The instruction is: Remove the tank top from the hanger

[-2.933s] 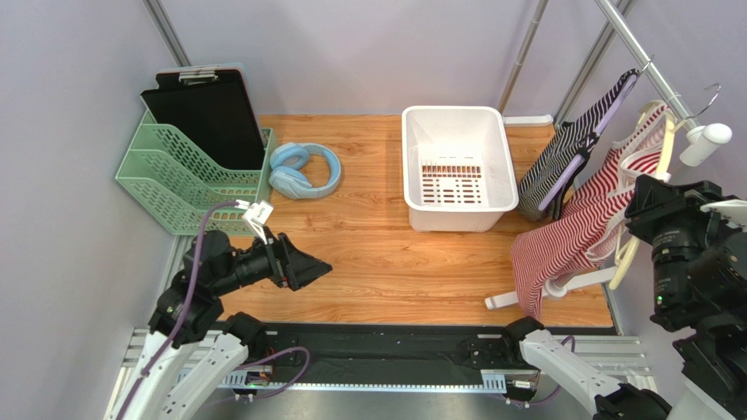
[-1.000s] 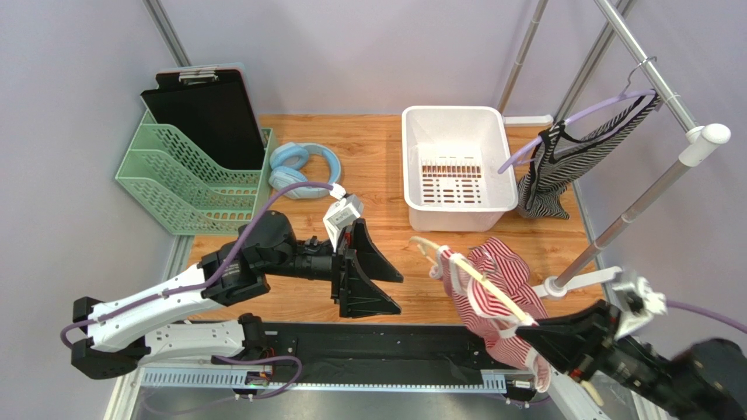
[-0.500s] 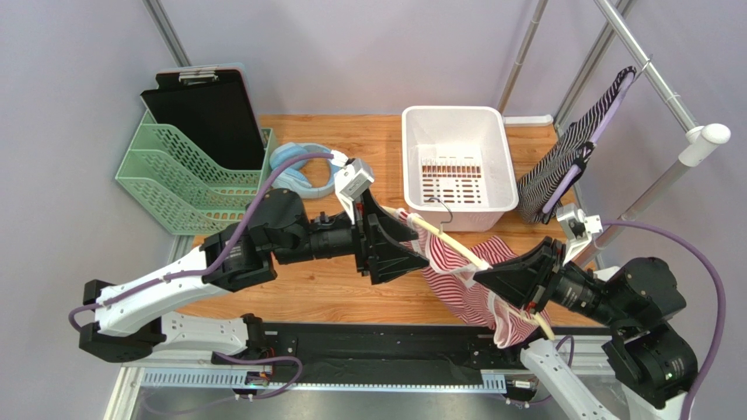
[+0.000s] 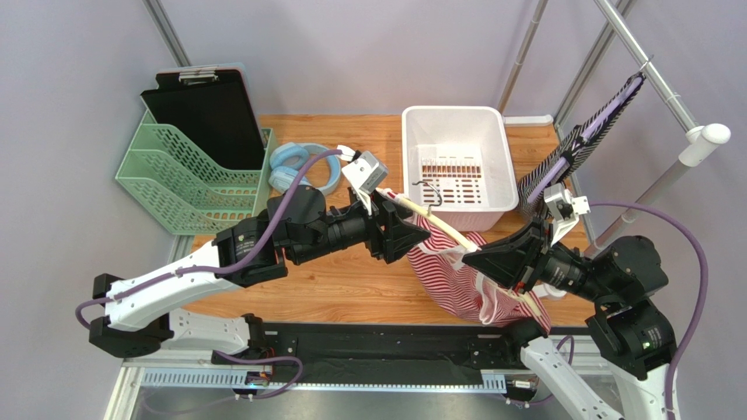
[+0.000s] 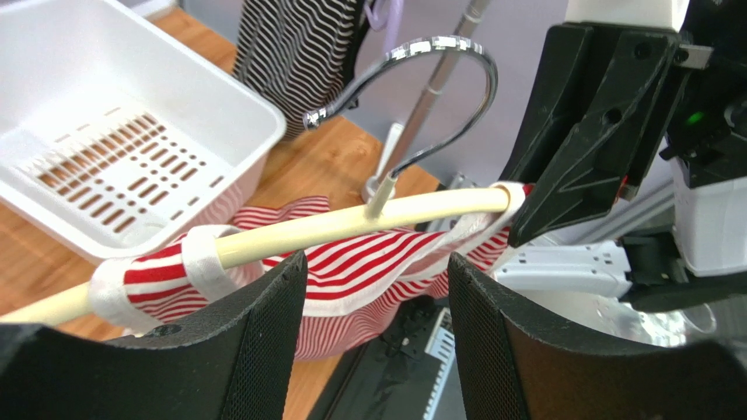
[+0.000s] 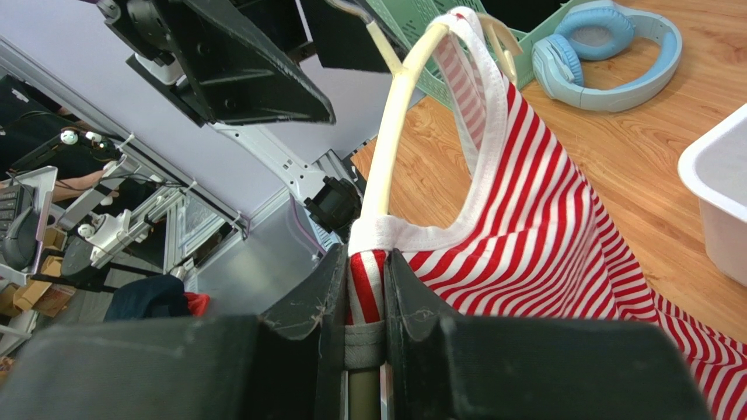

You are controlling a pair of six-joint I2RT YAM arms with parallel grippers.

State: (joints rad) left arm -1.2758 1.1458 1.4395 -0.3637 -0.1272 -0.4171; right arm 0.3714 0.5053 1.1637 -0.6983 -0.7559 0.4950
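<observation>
Landmark: white basket [image 4: 409, 157], at the far middle of the table [image 4: 351, 293].
Task thing: red-and-white striped tank top [image 4: 456, 273], held up off the table just on the near side of the basket, on a cream hanger [image 4: 437, 226].
Hanger lie: bar slants from the basket's near left corner toward the near right. Its metal hook [image 5: 412, 79] reaches over the basket's near wall and is on no rail.
Right gripper [image 6: 364, 262]: fingers closed tight on the hanger's near end, with the top's white-edged strap pinched in with it.
Left gripper [image 5: 375, 267]: fingers stand wide apart, with the bar running across beyond their tips. Nothing is gripped.
Done: the hanger is down from the rail [image 4: 649, 66] that stands to the right of the basket, and is carried between the arms.
Left: all of the stripping, by my reading. Both straps loop the bar ends and the body hangs below.
Next need, a judgement: clamp the basket-end strap and draw it off the bar tip.
Risk: the right grip traps cloth as well as hanger.
Other garment: black-and-white striped top [image 4: 570, 157] hangs on that rail, right of the basket.
Writing: none legible, no brand seen.
</observation>
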